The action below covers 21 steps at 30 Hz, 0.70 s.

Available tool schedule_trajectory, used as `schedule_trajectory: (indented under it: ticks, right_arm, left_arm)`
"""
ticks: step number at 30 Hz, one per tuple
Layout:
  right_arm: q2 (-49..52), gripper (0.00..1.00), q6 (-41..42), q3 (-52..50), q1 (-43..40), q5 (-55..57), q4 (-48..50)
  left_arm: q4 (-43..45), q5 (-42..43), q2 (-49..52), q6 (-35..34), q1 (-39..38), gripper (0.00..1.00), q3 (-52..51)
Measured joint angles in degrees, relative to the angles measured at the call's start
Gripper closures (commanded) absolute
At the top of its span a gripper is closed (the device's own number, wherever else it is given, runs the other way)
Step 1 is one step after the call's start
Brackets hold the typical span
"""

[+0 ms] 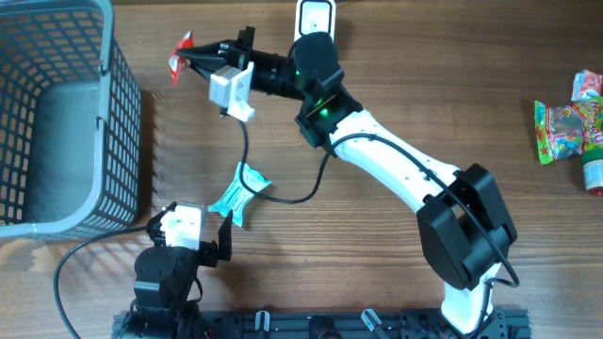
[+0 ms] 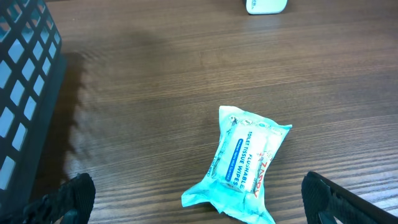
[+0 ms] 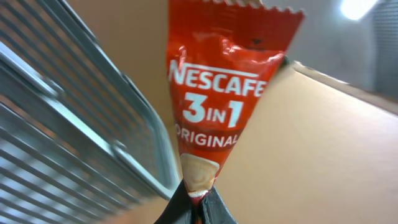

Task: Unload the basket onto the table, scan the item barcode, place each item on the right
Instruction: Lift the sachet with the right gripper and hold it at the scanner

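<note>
Jaws of the right gripper (image 1: 200, 58) are shut on one end of a red sachet (image 1: 179, 55), and the rest of the sachet sticks out past the fingertips toward the basket (image 1: 122, 113). In the right wrist view the black fingertips (image 3: 208, 211) pinch the narrow bottom end. The sachet (image 3: 217, 93) rises from them with its printed face to the camera, reading NESCAFE 3 IN 1 ORIGINAL. No barcode shows on this face. The grey bars of the basket (image 3: 74, 124) run down the left side of that view. Seen from overhead, the sachet is held off the table (image 1: 424, 56), just beside the basket's far right corner. A white device (image 1: 316, 17) stands at the far edge, behind the right arm's wrist.

Jaws of the left gripper (image 1: 191, 231) stand wide apart and hold nothing. It sits low at the near edge, and both fingers (image 2: 68, 199) show in the bottom corners of its wrist view. A blue wipes pack (image 2: 245, 165) lies flat on the wood just ahead of them, touching neither. A black cable (image 1: 283, 196) hangs from the right arm above the table. At the far right edge, well apart from both arms, lie some bright snacks (image 1: 565, 127).
</note>
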Motion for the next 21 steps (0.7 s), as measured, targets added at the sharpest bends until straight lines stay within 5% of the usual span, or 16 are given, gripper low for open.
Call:
schedule_trajectory:
  ticks: [6,11,15,17,21]
  right_arm:
    - [0.0,0.96,-15.19,0.02,0.2,15.17,0.0]
    - [-0.02,0.96,-10.36,0.13,0.02,14.12,-10.19]
    - [0.0,0.96,-5.9,0.02,-2.75,-8.87,-28.22]
    - [0.0,0.96,-5.38,0.02,-6.16,-26.03,-32.22]
    - [0.0,0.96,-8.66,0.04,-11.19,-43.5,-40.19]
  left_arm:
    - [0.0,0.0,0.0,0.0,0.0,0.0,0.0]
    - [-0.02,0.0,0.0,0.0,0.0,0.0,0.0]
    - [-0.02,0.0,0.0,0.0,0.0,0.0,0.0]
    - [-0.02,0.0,0.0,0.0,0.0,0.0,0.0]
    - [0.0,0.0,0.0,0.0,0.0,0.0,0.0]
